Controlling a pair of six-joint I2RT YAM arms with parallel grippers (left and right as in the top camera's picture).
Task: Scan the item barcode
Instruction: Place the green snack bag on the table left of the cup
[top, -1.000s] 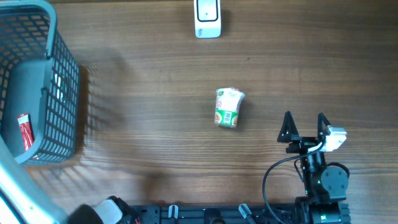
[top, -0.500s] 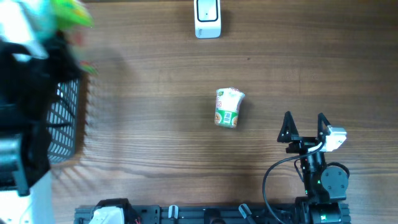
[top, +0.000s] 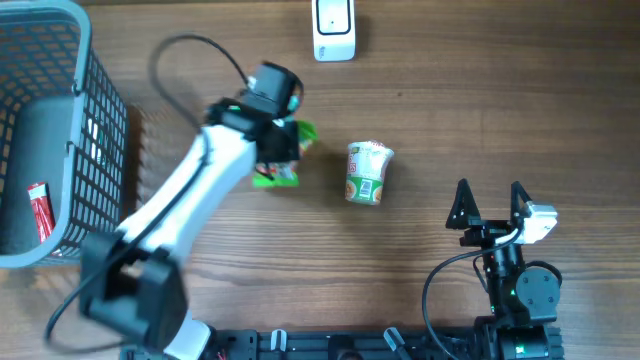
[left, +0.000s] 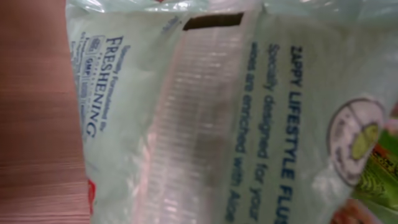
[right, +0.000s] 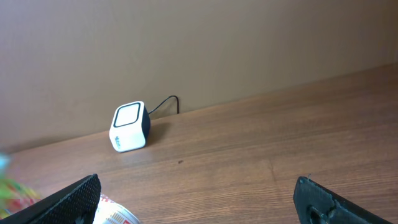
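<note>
A pale green packet (top: 274, 177) with blue print hangs just left of the noodle cup (top: 368, 172), and my left gripper (top: 281, 150) is shut on it. The left wrist view is filled by the packet (left: 249, 112) pressed close to the lens; my own fingers are hidden there. At the far edge stands the white barcode scanner (top: 334, 28), which the right wrist view also shows (right: 129, 127). My right gripper (top: 490, 202) stands open near the front right, holding nothing, with the cup well off to its left.
A grey mesh basket (top: 100, 150) fills the left side, with a red item (top: 38, 212) inside it. The left arm (top: 190, 200) stretches diagonally from the front left toward the table's middle.
The left arm has swung from over the basket to the table's middle, carrying the green packet beside the cup. The right arm has not moved.
</note>
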